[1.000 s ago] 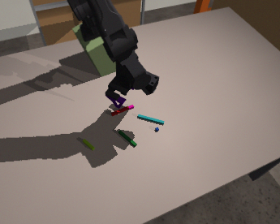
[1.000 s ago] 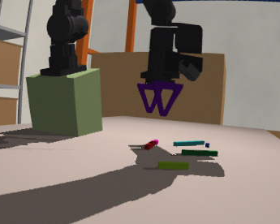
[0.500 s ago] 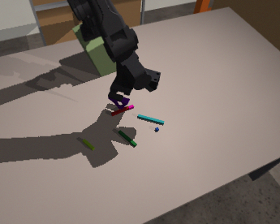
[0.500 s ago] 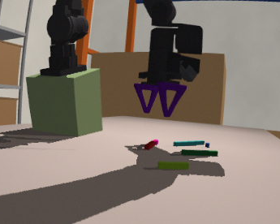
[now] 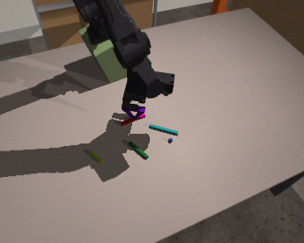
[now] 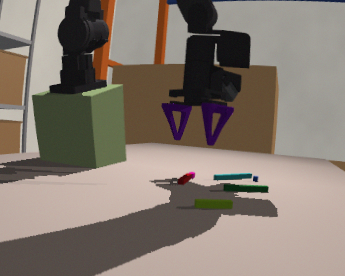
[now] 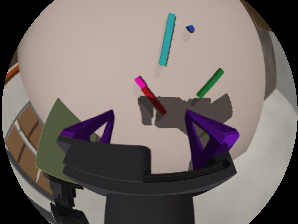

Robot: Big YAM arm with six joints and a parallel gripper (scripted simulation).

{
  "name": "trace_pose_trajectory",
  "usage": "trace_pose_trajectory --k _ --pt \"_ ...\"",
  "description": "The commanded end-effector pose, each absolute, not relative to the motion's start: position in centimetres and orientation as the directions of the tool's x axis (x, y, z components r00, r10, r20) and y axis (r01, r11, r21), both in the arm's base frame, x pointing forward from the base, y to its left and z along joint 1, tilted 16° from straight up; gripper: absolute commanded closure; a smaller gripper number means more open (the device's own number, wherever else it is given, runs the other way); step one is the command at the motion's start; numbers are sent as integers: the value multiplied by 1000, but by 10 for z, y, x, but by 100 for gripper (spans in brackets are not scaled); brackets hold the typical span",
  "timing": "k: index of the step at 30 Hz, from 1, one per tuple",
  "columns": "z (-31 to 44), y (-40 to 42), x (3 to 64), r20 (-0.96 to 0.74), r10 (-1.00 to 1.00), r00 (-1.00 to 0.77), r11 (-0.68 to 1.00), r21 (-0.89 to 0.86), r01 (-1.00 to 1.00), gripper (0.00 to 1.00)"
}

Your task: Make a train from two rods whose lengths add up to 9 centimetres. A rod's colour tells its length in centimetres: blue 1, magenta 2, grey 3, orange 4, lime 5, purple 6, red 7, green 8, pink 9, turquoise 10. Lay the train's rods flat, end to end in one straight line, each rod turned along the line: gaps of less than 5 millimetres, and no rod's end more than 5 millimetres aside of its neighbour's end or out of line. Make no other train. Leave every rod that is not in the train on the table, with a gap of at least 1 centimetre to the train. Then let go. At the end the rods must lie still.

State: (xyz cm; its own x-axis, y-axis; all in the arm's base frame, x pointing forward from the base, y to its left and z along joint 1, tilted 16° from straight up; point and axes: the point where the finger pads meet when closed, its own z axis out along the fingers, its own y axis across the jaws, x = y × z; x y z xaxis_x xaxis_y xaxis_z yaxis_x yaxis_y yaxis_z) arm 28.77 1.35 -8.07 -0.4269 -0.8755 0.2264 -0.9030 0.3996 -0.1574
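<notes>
A red rod [image 5: 129,121] [image 6: 184,179] [image 7: 156,102] and a magenta rod [image 5: 142,116] [image 6: 192,174] [image 7: 140,82] lie flat end to end in one line, with no gap that I can see. My gripper [image 5: 134,115] [image 6: 194,142] [image 7: 149,113] is open and empty, high above the table. A turquoise rod [image 5: 163,129] [image 6: 232,176] [image 7: 167,40] lies apart from the pair. A small blue rod [image 5: 170,140] [image 6: 255,178] [image 7: 190,28] lies near it. A green rod [image 5: 138,150] [image 6: 246,188] [image 7: 210,83] and a lime rod [image 5: 96,157] [image 6: 213,204] lie farther off; the gripper mostly hides the lime one in the wrist view.
A green block [image 5: 109,66] [image 6: 68,125] [image 7: 55,142] under the arm's base stands on the table [image 5: 236,110] behind the rods. The arm's shadow falls across the red, green and lime rods.
</notes>
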Motion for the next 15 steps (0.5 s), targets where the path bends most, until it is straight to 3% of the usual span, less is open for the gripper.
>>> trace_pose_trajectory --k 1,15 --pt "-71 27 317 204 -924 -325 288 -190 -939 0" --pt "-74 28 317 240 -963 -122 91 -138 -986 0"
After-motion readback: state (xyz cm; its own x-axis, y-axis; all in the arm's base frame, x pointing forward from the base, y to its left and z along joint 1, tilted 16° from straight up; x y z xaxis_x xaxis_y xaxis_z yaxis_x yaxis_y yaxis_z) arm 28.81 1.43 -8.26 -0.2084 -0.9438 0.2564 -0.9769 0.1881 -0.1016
